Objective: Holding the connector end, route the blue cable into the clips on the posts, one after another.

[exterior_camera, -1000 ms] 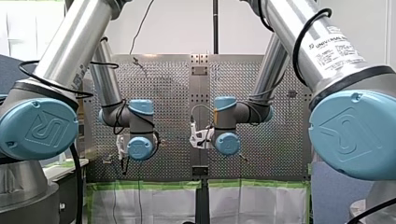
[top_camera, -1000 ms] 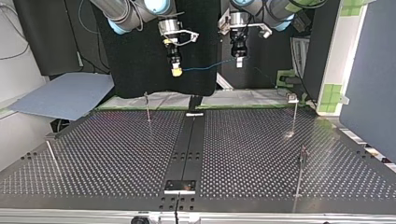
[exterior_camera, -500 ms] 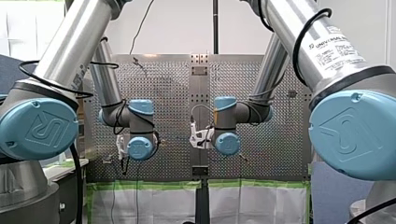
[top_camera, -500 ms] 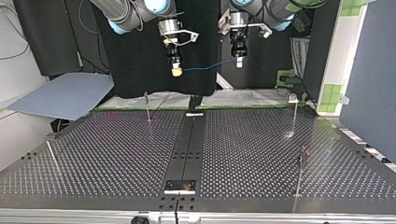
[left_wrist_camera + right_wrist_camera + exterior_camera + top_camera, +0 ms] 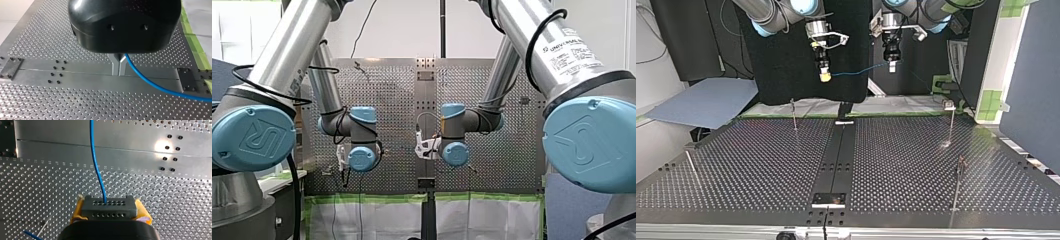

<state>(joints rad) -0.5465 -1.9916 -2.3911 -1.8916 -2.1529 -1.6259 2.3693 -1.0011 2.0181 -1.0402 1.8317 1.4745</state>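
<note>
High above the perforated table in the top view, a blue cable spans the gap between my two grippers. My right gripper, at that view's left, has yellow pads. The right wrist view shows my right gripper shut on a dark grey connector block, with the blue cable leaving its face. In the left wrist view the metal fingers of my left gripper are pressed together on the blue cable, which trails off to one side. In the front view both grippers are partly hidden behind the wrists.
Thin posts stand on the table in the top view: one far left-centre, one far right, one near right, one near left. A grey-blue board lies beyond the table's far left corner.
</note>
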